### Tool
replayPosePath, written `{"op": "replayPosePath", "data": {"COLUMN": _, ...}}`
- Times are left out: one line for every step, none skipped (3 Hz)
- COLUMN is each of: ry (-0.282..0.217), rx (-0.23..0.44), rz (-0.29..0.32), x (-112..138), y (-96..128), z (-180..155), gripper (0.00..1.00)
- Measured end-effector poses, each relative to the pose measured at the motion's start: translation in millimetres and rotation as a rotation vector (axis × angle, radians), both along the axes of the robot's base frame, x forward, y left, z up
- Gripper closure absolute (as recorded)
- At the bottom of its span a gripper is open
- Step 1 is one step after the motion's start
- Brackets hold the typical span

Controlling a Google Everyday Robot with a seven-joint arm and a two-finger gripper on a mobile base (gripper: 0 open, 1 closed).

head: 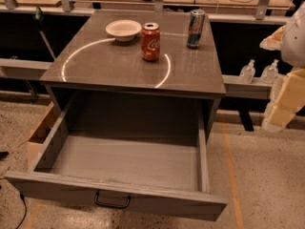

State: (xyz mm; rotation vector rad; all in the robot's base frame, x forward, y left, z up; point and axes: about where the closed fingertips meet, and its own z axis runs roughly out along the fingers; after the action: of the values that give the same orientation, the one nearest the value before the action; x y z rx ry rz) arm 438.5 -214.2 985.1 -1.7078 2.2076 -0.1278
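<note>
Grey tabletop (109,66): my gripper (282,106) hangs off its right side, grip open, upright blue can (196,28) nearest, to its left.

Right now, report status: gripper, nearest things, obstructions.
Gripper far right, off the grey table. Nearest: two small clear plastic bottles on the ledge. Red soda can, white bowl, blue can on top; drawer open.

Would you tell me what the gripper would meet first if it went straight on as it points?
Probably the speckled floor right of the open grey wooden drawer: the gripper, at the right edge, points down and slightly left, though depth is unclear.
</note>
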Motion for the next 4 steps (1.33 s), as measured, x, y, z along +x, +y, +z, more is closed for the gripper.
{"op": "replayPosePath", "data": {"ry": -0.009, "rx": 0.003, "rz": 0.004, "x": 1, "y": 1, "z": 1, "gripper": 0.00}}
{"op": "replayPosePath", "data": {"ry": -0.067, "rx": 0.024, "rz": 0.028, "x": 9, "y": 6, "z": 6, "gripper": 0.00}}
{"op": "replayPosePath", "data": {"ry": -0.189, "rx": 0.074, "rz": 0.091, "x": 45, "y": 26, "z": 17, "gripper": 0.00}}
{"op": "replayPosePath", "data": {"ry": -0.334, "rx": 0.132, "rz": 0.117, "x": 94, "y": 58, "z": 35, "gripper": 0.00}}
